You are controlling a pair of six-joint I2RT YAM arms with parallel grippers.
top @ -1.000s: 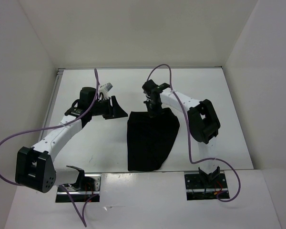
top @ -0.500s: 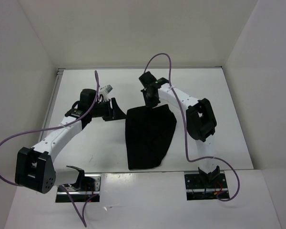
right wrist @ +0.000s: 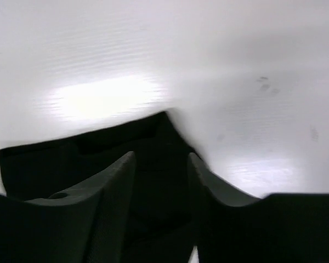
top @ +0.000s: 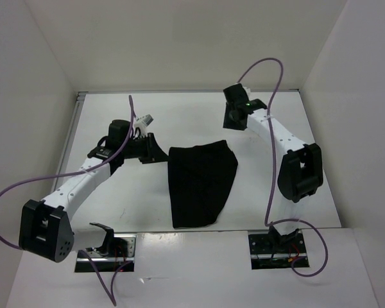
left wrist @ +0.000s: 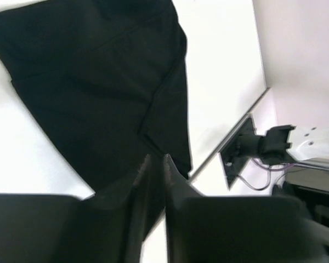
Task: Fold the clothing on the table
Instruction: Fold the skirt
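Observation:
The black clothing (top: 202, 183) lies flat on the white table (top: 122, 199), wide at the far end and narrowing toward the near edge. My left gripper (top: 158, 152) hovers just left of its far-left corner without touching it. In the left wrist view its jaws (left wrist: 156, 160) stand only a narrow slit apart with nothing between them, and the clothing (left wrist: 98, 82) spreads beyond. My right gripper (top: 233, 117) is raised behind the far-right corner. It is open (right wrist: 159, 160) and empty, with the clothing (right wrist: 71, 156) below and behind its fingers.
White walls close in the table on three sides. A thin metal rail (top: 69, 138) runs along the left edge. The arm base mounts (top: 106, 247) (top: 276, 247) sit at the near edge, and purple cables loop over both arms.
My right gripper has opened, let go of the clothing's far edge and moved back to the right. The clothing has settled flat. My left gripper's jaws have narrowed.

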